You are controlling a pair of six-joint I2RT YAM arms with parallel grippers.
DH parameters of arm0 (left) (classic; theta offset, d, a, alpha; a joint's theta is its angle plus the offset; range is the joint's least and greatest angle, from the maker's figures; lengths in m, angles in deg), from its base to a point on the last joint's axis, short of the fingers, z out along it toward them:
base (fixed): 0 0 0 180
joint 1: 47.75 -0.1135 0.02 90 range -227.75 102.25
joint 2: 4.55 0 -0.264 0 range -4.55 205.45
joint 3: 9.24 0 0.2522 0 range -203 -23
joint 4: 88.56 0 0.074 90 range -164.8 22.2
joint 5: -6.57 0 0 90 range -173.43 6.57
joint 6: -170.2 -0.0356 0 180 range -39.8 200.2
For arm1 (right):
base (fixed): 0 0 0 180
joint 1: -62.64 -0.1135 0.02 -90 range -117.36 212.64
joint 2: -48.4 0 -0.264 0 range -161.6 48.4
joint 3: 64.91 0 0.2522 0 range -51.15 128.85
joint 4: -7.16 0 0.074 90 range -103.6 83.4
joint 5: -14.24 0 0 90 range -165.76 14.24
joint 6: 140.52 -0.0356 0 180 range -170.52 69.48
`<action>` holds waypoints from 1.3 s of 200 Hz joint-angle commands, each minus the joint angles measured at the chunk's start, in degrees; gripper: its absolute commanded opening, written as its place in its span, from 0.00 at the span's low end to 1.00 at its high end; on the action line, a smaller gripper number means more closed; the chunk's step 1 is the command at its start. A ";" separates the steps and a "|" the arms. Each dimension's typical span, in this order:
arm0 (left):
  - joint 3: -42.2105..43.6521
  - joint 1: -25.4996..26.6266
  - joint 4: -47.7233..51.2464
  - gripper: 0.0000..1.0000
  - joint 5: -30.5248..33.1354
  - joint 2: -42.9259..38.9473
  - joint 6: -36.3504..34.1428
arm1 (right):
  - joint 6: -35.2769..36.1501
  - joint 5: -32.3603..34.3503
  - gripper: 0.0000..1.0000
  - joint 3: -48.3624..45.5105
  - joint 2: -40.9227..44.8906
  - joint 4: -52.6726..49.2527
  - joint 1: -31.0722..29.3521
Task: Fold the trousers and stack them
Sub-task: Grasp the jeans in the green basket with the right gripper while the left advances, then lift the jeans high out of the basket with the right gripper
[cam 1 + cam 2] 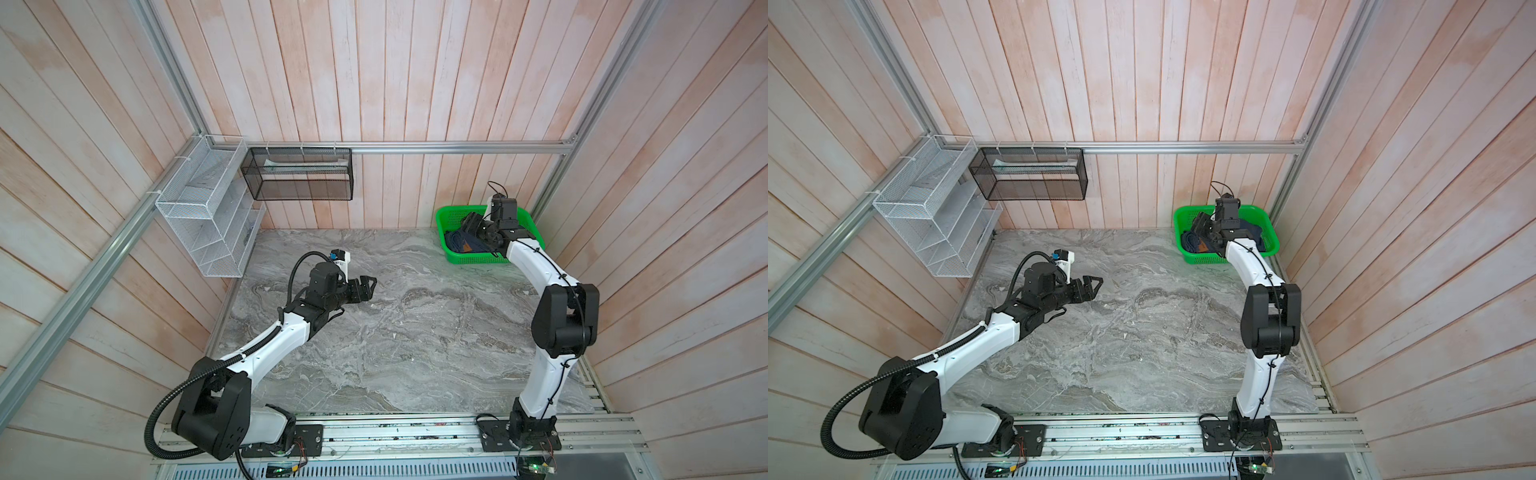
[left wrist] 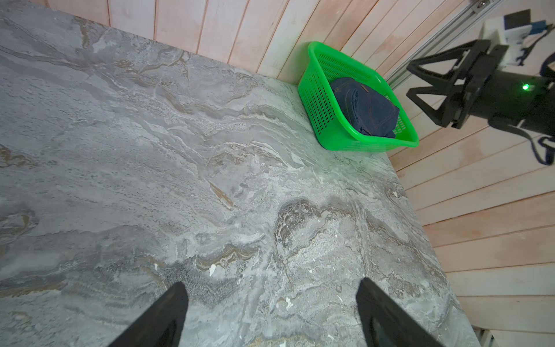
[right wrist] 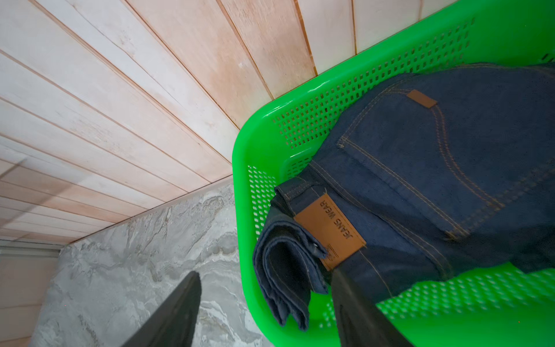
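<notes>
A white wire-mesh rack (image 1: 203,216) with slanted shelves hangs on the left wall; a black mesh box (image 1: 299,174) hangs from the aluminium rail (image 1: 457,146) on the back wall; both are well apart from the arms. The walls are pale pinkish wooden planks (image 1: 415,83); the table (image 1: 395,332) is a smooth slab with grey marble veining.

In its far right corner stands a bright green plastic basket (image 1: 442,218), rectangular with rounded corners, its walls pierced by rows of small slots. The trousers (image 3: 420,168) lie inside it, folded into a thick bundle that rises to the rim. They are dark navy denim with tan double stitching; a back pocket faces up with a small brown tab (image 3: 421,98) at its edge; a brown patch (image 3: 330,234) reading "JEANS WEAR" sits on the waistband; the folded layers show as a rolled edge just beside the basket's wall.

The right gripper (image 3: 265,278) hangs over that end of the basket with its jaws parted; in its wrist view one finger shows against the table outside the wall, the other by the patch, and the wall and the rolled edge lie between them. Nothing is clamped; whether a finger touches the denim cannot be told.

The left gripper (image 2: 271,284) hovers over the table left of centre, jaws wide apart and empty.
</notes>
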 commanded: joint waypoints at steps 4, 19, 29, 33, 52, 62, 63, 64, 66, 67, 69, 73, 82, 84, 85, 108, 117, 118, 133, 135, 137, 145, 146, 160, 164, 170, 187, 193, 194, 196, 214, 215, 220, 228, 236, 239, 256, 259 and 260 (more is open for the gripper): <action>-2.09 0.25 -1.34 0.90 -2.80 1.40 0.41 | 0.73 2.39 0.68 7.67 -5.48 -4.59 -1.71; -2.46 0.25 -0.91 0.90 -3.15 2.19 0.19 | 0.55 3.22 0.66 11.11 -8.87 -6.62 -2.07; -2.64 0.27 -0.83 0.90 -3.45 2.62 -0.05 | -0.01 3.35 0.65 12.34 -10.42 -7.19 -2.23; -2.71 0.25 -0.85 0.90 -3.44 2.87 -0.17 | -0.26 3.55 0.65 12.62 -11.00 -7.33 -2.31; -2.38 0.34 -1.24 0.90 -3.14 3.73 -0.26 | -1.49 4.45 0.65 13.32 -12.65 -7.94 -2.51; -2.29 0.34 -1.25 0.90 -3.05 4.41 -0.42 | -2.22 5.34 0.65 13.64 -13.06 -8.54 -2.59; -2.29 0.34 -1.25 0.90 -3.04 4.51 -0.41 | -2.31 5.34 0.65 13.58 -13.11 -8.60 -2.59; -2.34 0.34 -1.25 0.90 -3.03 4.60 -0.41 | -2.31 5.38 0.64 13.60 -13.18 -8.64 -2.59; -2.37 0.34 -1.18 0.90 -3.07 4.74 -0.48 | -2.43 5.55 0.64 13.59 -13.17 -8.73 -2.60; -2.38 0.38 -1.17 0.90 -3.05 4.80 -0.49 | -2.46 5.62 0.64 13.60 -13.25 -8.79 -2.60; -2.38 0.32 -1.12 0.90 -3.03 4.90 -0.57 | -2.55 5.67 0.64 13.52 -13.32 -8.85 -2.60; -2.51 0.33 -0.98 0.90 -3.14 5.27 -0.55 | -2.70 5.69 0.64 13.52 -13.42 -8.97 -2.67; -2.64 0.33 -0.97 0.90 -3.20 5.72 -0.54 | -2.84 5.72 0.62 13.53 -13.59 -9.18 -2.69; -2.64 0.34 -1.00 0.90 -3.27 5.81 -0.56 | -2.89 5.70 0.61 13.48 -13.69 -9.19 -2.71; -2.64 0.34 -0.99 0.90 -3.28 5.86 -0.57 | -2.87 5.74 0.61 13.50 -13.73 -9.24 -2.70; -2.55 0.34 -1.53 0.90 -3.21 6.53 -0.66 | -3.11 5.36 0.54 13.60 -14.96 -9.46 -2.75; -2.56 0.34 -1.60 0.90 -3.21 6.87 -0.84 | -3.15 4.94 0.52 13.78 -15.53 -9.54 -2.69; -2.60 0.34 -1.60 0.90 -3.21 6.97 -0.80 | -3.17 4.87 0.52 13.78 -15.58 -9.54 -2.69; -2.72 0.34 -1.60 0.90 -3.21 7.40 -0.91 | -3.34 4.31 0.50 14.15 -16.19 -9.54 -2.79; -2.73 0.34 -1.60 0.90 -3.20 7.48 -0.93 | -3.36 4.29 0.50 14.14 -16.27 -9.50 -2.78; -2.73 0.34 -1.60 0.90 -3.20 7.50 -0.92 | -3.41 4.29 0.50 14.23 -16.31 -9.47 -2.77; -2.63 0.32 -1.60 0.90 -3.20 7.59 -1.02 | -3.46 4.24 0.49 14.45 -16.60 -9.46 -2.87; -2.64 0.33 -1.60 0.90 -3.25 7.59 -1.03 | -3.46 4.26 0.48 14.52 -16.69 -9.50 -2.91; -2.65 0.33 -1.60 0.90 -3.14 7.73 -1.10 | -3.46 4.20 0.48 15.88 -17.63 -10.15 -2.96; -2.65 0.29 -1.58 0.90 -3.13 7.83 -1.12 | -3.38 4.20 0.48 16.38 -17.98 -10.38 -3.00; -2.62 0.32 -1.60 0.90 -3.08 7.81 -1.19 | -3.37 4.19 0.48 17.11 -18.48 -10.85 -3.03; -2.82 0.33 -1.60 0.90 -3.05 8.08 -1.37 | -3.45 4.07 0.48 19.40 -20.29 -11.88 -3.07; -2.95 0.38 -1.52 0.90 -3.03 8.20 -1.38 | -3.54 4.02 0.48 20.11 -20.84 -12.13 -3.04; -2.97 0.36 -1.47 0.90 -3.03 8.21 -1.43 | -3.54 4.02 0.48 20.16 -20.91 -12.16 -3.04; -2.99 0.34 -1.50 0.90 -3.03 8.32 -1.46 | -3.55 4.07 0.48 20.43 -21.17 -12.22 -3.08; -3.17 0.30 -1.60 0.90 -3.12 8.56 -1.43 | -3.55 4.03 0.44 22.87 -23.14 -12.69 -3.05; -3.17 0.32 -1.60 0.90 -3.12 8.56 -1.45 | -3.55 4.02 0.44 23.03 -23.34 -12.74 -3.04; -3.17 0.33 -1.60 0.90 -3.12 8.54 -1.55 | -3.63 3.99 0.40 23.98 -23.88 -13.08 -3.06; -3.17 0.33 -1.45 0.90 -3.13 8.52 -1.64 | -3.55 3.78 0.34 25.84 -24.93 -13.92 -3.05; -3.17 0.34 -1.34 0.90 -3.09 8.44 -1.72 | -3.38 3.59 0.27 27.71 -25.81 -14.90 -3.04; -3.17 0.29 -1.26 0.90 -3.04 8.31 -1.80 | -3.33 3.56 0.24 28.36 -26.05 -15.17 -3.01; -2.93 0.34 -0.91 0.90 -2.51 7.65 -2.03 | -2.79 3.38 0.06 31.26 -26.16 -16.34 -3.08; -2.91 0.34 -0.85 0.90 -2.42 7.53 -2.15 | -2.70 3.44 0.04 31.66 -25.95 -16.44 -3.04; -2.91 0.34 -0.83 0.90 -2.42 7.48 -2.16 | -2.64 3.46 0.03 31.73 -25.80 -16.47 -3.04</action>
